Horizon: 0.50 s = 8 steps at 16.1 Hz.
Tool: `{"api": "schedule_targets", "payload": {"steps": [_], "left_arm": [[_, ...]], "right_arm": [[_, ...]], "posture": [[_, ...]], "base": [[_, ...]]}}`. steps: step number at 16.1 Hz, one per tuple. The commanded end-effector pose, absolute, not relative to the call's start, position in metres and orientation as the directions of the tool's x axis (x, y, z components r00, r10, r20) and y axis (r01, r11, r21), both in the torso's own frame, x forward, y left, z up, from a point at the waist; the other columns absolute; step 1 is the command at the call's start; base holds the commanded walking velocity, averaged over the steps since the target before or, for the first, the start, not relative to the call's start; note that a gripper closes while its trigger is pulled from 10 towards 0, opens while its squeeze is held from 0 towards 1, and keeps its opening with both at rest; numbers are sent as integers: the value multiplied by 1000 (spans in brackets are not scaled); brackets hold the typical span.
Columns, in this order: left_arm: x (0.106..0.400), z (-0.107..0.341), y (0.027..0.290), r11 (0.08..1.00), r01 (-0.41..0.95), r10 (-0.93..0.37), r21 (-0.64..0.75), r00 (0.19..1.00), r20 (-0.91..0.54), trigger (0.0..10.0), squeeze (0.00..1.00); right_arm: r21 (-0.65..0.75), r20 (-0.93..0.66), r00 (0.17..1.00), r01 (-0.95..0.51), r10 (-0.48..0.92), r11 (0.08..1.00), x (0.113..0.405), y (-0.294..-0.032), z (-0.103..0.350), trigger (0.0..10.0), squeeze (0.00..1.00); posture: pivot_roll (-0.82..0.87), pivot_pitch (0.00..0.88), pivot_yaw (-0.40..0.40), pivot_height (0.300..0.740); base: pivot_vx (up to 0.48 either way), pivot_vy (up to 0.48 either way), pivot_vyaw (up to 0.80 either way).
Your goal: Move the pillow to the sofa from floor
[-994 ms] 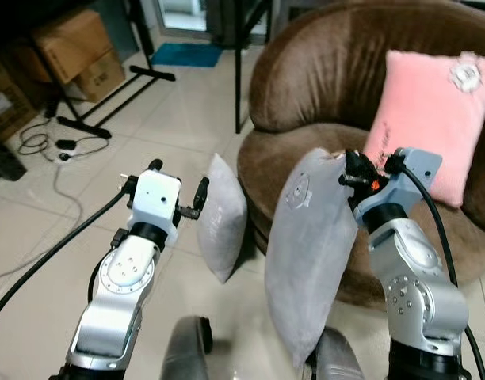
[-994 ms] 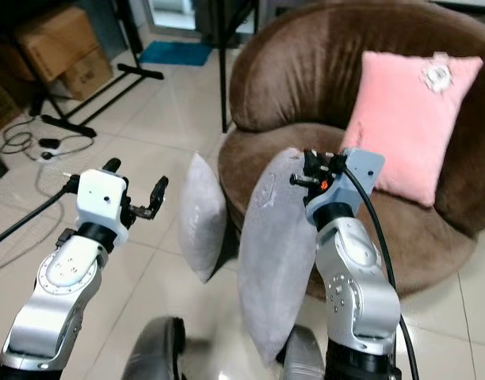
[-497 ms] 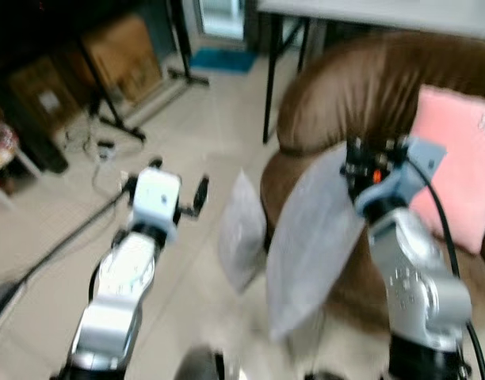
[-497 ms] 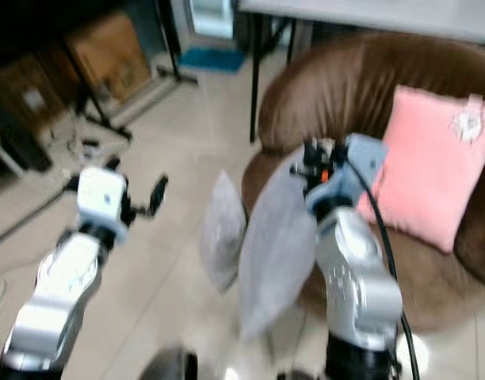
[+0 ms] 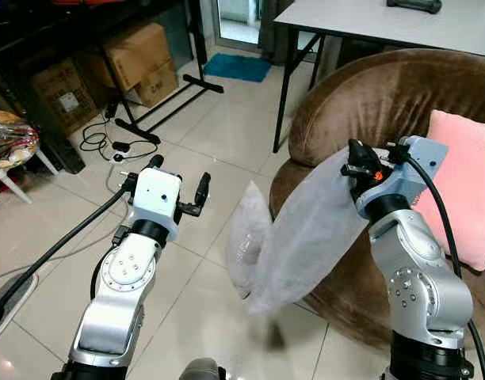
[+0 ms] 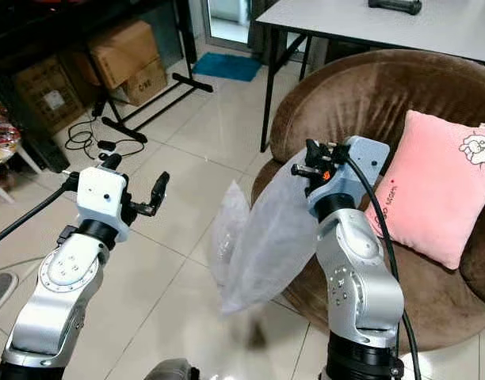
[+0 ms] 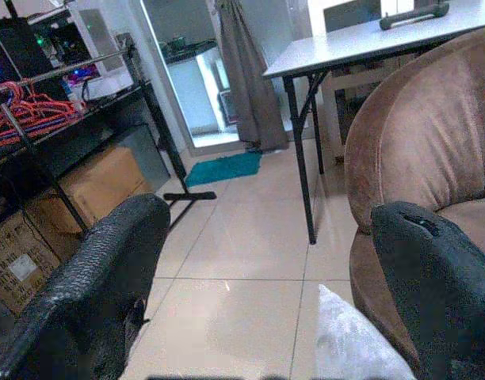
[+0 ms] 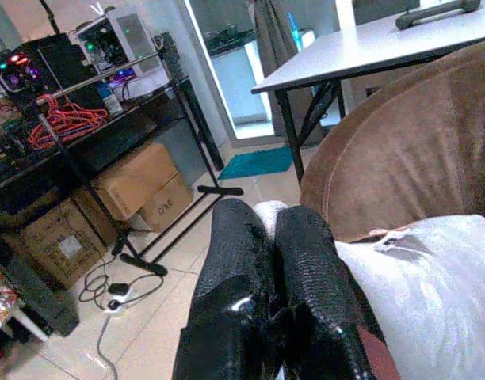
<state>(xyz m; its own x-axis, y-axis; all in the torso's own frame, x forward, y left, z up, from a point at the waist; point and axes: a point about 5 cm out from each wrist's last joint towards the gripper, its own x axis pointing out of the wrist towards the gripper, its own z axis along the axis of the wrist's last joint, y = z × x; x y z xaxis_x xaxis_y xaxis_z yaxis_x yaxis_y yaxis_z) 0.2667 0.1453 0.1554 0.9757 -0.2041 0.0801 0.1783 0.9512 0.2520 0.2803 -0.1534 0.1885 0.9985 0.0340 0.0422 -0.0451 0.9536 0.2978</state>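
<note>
The right hand (image 5: 358, 161) is clamped on one top corner of the grey pillow (image 5: 306, 237); in the right wrist view its two fingers (image 8: 302, 261) press together with the pale fabric pinched between them. The hand is raised in front of the sofa (image 5: 369, 103), level with the curved backrest and just above the front edge of the seat.

From the hand the pillow hangs down and toward the robot's left. Its long axis slants from the gripped corner to a free lower corner that is clear of the floor (image 5: 203, 142). That lower end is blurred, so its exact attitude is uncertain; it appears to be swinging.

The sofa seat lies ahead and to the right of the hand, and most of the pillow's body is outboard of the seat on the left side. In my judgement the coming move turns on carrying the hand forward and right until the trailing end clears the seat rim. A pink pillow (image 6: 437, 190) leans against the backrest on the right, leaving the left part of the seat free.

A second grey pillow (image 5: 246, 237) stands on the floor against the sofa base, just behind the held one.

The left hand (image 5: 177, 180) is released, fingers spread, held out over the floor well to the left. The right arm is the nearer to the sofa.
</note>
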Motion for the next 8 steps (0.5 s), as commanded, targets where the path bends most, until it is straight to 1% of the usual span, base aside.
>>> {"api": "schedule_targets", "payload": {"steps": [1,8], "left_arm": [[267,155,149,951,176,-202,255,976,80,10000,0],[267,159,149,952,188,-218,243,971,103,10000,0]], "right_arm": [[285,82,996,-51,29,957,280,-152,195,10000,0],[274,69,996,-76,59,959,281,-146,191,10000,0]], "posture": [[26,0,56,740],[25,0,57,740]], "base": [[0,0,0],[0,0,0]]}}
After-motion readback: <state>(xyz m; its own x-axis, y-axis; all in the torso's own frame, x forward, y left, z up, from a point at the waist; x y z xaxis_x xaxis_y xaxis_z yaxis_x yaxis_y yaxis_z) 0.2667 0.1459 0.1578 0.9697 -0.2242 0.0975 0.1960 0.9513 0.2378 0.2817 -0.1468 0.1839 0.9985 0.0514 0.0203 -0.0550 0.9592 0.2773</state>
